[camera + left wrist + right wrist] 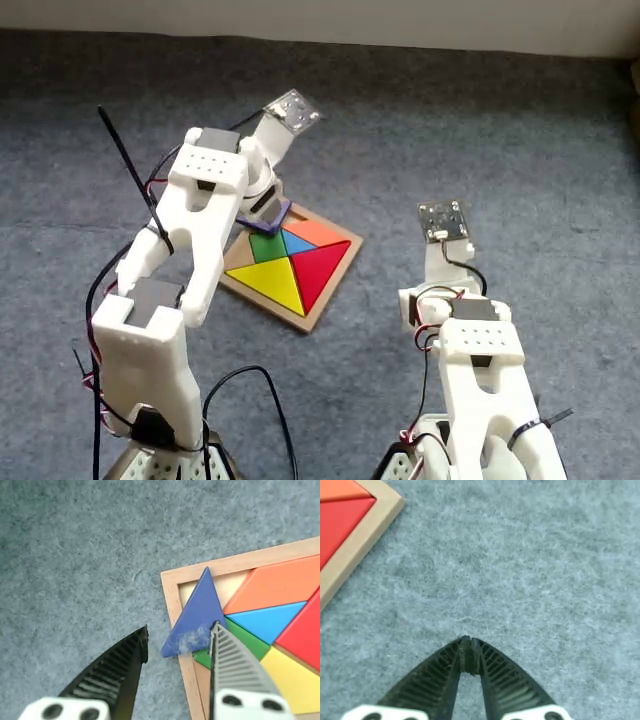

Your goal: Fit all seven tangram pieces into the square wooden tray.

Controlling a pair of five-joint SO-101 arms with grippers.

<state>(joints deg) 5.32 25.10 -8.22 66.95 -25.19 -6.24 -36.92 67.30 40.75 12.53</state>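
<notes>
The blue triangle [200,612] lies skewed across the corner rim of the wooden tray [335,288], mid-frame in the high view, unseated. The left gripper [180,628] stands over it partly open, gripping nothing. A nudge may ride it over the rim. The left wrist view shows that overlap; overhead, the left arm [205,220] covers it. The right gripper [470,645] is closed and empty.

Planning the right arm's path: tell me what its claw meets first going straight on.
Probably just carpet: the shut right claw points along it, with the tray corner off to one side; depth is unclear.
</notes>
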